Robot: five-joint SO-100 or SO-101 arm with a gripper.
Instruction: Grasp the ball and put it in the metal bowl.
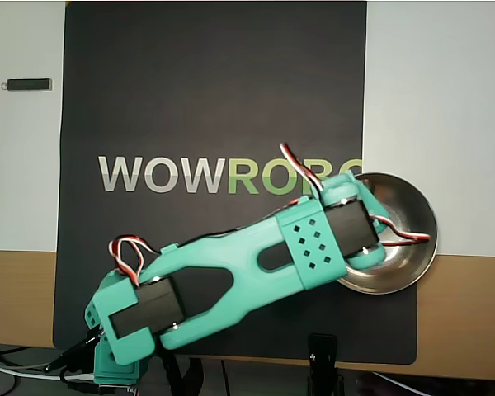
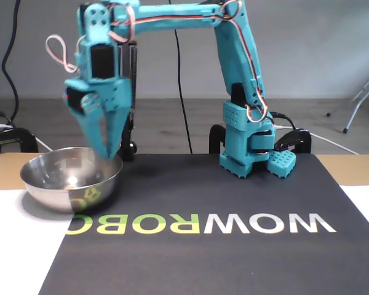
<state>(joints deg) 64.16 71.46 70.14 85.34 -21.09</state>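
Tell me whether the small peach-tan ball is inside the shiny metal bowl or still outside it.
Inside. In the fixed view the small peach-tan ball lies on the floor of the shiny metal bowl, and the teal gripper above it holds nothing.

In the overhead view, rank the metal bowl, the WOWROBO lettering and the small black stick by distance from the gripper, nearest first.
1. metal bowl, right, under the gripper.
2. WOWROBO lettering, mat's middle.
3. small black stick, far upper left.
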